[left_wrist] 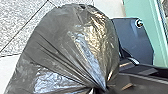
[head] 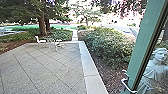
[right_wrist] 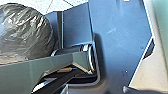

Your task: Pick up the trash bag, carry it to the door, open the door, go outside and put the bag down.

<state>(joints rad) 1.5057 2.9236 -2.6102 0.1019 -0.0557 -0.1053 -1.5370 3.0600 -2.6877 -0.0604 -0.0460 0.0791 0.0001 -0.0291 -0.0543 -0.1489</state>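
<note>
trash bag (left_wrist: 67,45) clamped in left gripper (left_wrist: 100,90), right gripper unclear; green frame (head: 142,35), shrubs (head: 107,45) beside paving (head: 42,67).

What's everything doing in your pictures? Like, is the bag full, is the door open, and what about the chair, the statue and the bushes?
Bag: bulging, gathered tight at its neck.
Door: open, looks like.
White chair: upright, nobody sitting in it.
Statue: upright.
Bushes: leafy and green.
</note>
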